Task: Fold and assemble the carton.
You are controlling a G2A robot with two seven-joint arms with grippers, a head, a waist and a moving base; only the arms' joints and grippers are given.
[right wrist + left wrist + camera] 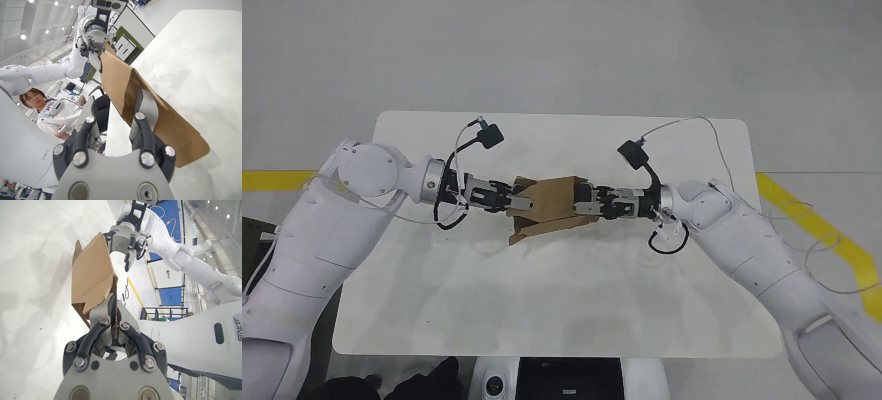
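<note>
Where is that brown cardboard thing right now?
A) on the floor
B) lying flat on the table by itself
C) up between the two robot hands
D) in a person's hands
C: the carton is off the table, casting a shadow on it. The left gripper is pinched shut on a flap at one end, and the right gripper is open at the other end, with one finger against the cardboard.

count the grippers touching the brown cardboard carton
2. The left gripper pinches one end of the brown cardboard carton; the right gripper, open, has one finger against the opposite end.
</note>
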